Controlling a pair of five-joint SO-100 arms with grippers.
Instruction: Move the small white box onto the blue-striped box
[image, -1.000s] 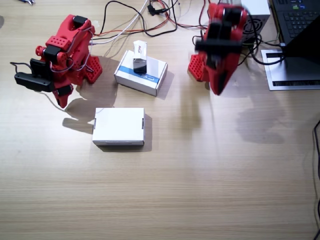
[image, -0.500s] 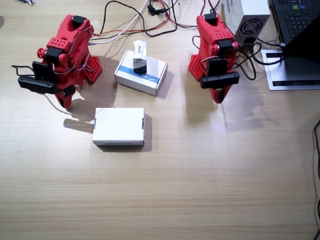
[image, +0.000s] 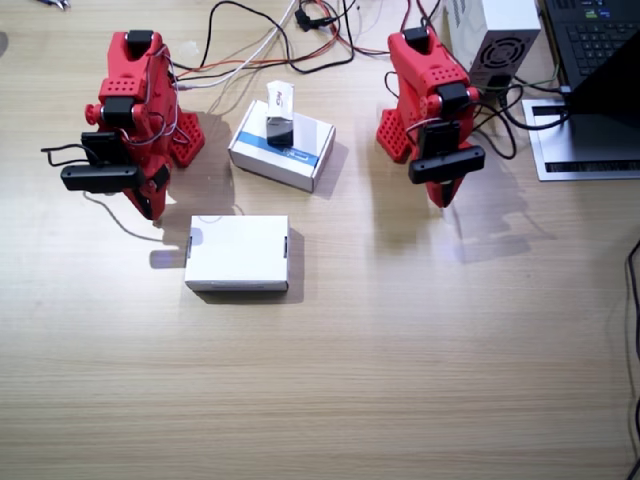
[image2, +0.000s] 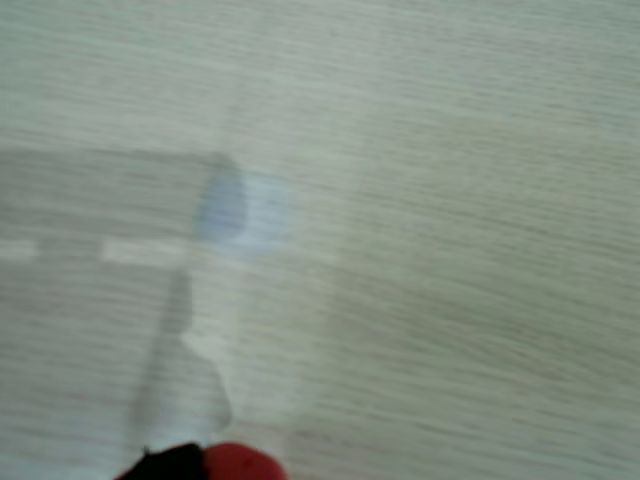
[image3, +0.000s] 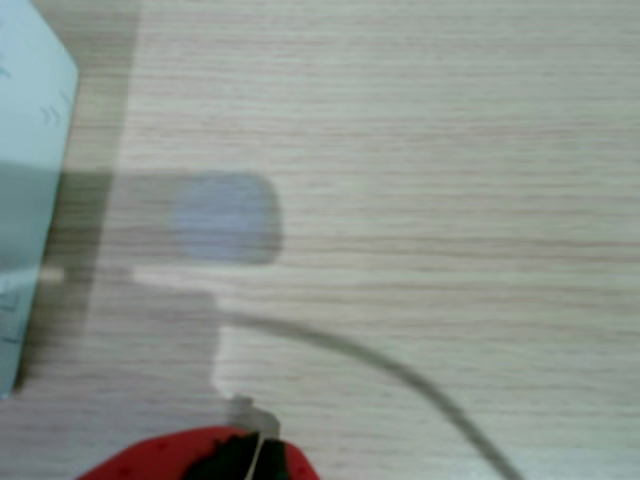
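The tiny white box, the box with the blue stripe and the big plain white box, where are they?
small white box (image: 281, 97), fixed view, its white top.
blue-striped box (image: 308, 157), fixed view, its blue band.
plain white box (image: 238, 250), fixed view, middle of lid.

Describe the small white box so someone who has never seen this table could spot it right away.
Look between the two red arms for the blue-striped box. The small white box stands upright on it. It is far smaller than that carton or the plain white flat box nearer the camera, with dark sides.

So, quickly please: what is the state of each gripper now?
Left gripper: holds nothing; open or shut cannot be told.
Right gripper: holds nothing; open or shut cannot be told.
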